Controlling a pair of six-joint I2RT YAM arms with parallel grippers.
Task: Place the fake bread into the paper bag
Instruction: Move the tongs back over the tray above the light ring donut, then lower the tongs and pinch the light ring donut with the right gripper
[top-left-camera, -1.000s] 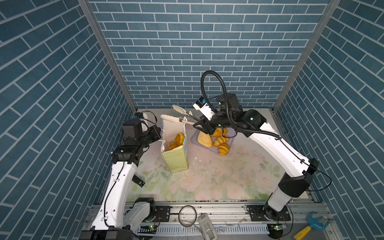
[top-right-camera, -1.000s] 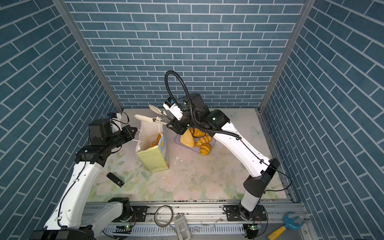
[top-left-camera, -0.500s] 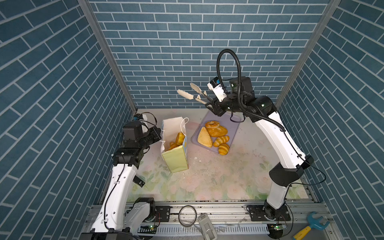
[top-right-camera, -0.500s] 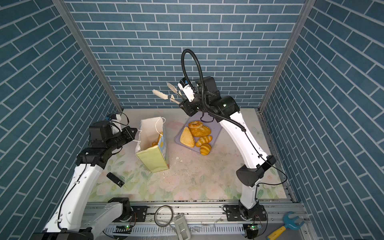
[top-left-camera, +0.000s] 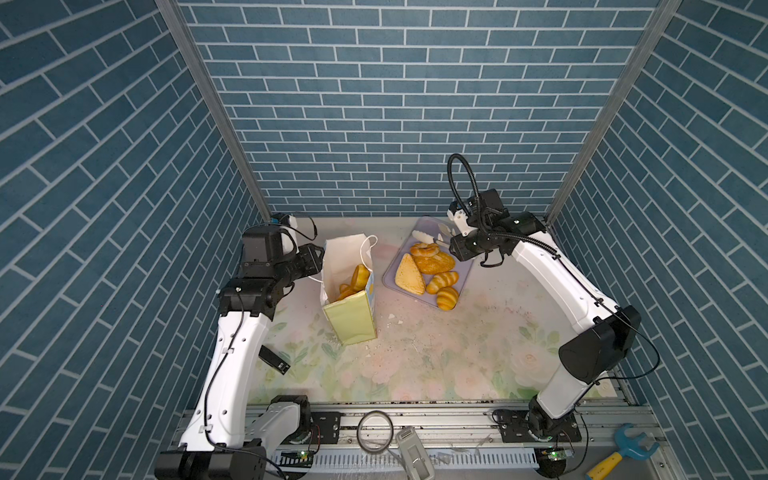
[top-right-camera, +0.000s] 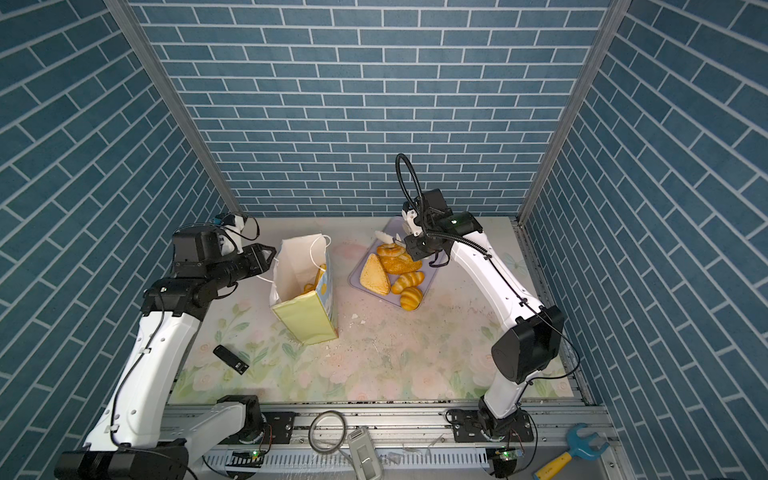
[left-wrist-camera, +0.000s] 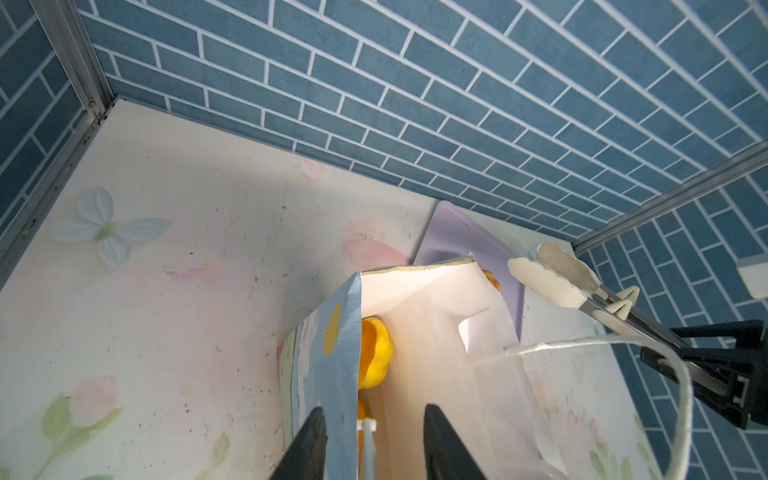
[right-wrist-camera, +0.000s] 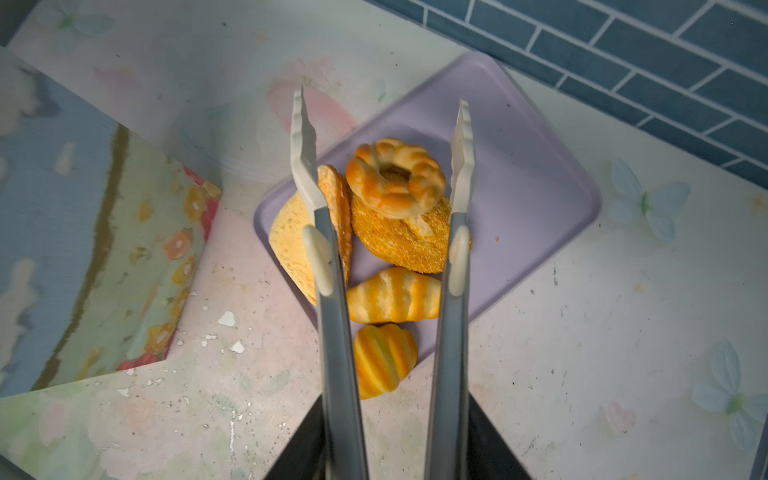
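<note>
The paper bag (top-left-camera: 351, 322) (top-right-camera: 303, 320) stands upright and open at left of centre, with fake bread (top-left-camera: 355, 280) (left-wrist-camera: 374, 353) inside. More fake bread lies on a lavender tray (top-left-camera: 463, 270) (right-wrist-camera: 540, 174): a ring bun (right-wrist-camera: 395, 178) on a seeded loaf (right-wrist-camera: 403, 245), a triangular slice (right-wrist-camera: 291, 241) and two ridged rolls (right-wrist-camera: 392, 295). My left gripper (top-left-camera: 318, 253) (left-wrist-camera: 374, 409) is open, its jaws straddling the bag's blue side panel at the rim. My right gripper (top-left-camera: 457, 249) (right-wrist-camera: 395, 407) is shut on tongs (right-wrist-camera: 324, 249), whose spread tips hang over the ring bun.
A small black device (top-left-camera: 274, 359) lies on the floral mat by the left arm. Crumbs dot the mat in front of the bag. A cable ring (top-left-camera: 376, 428) and a blue-and-yellow toy wrench (top-left-camera: 623, 449) sit on the front rail. Brick-patterned walls close in three sides.
The right arm swung the empty tongs from over the bag up and back, then down over the tray. The left gripper's jaws opened at the bag's rim.
</note>
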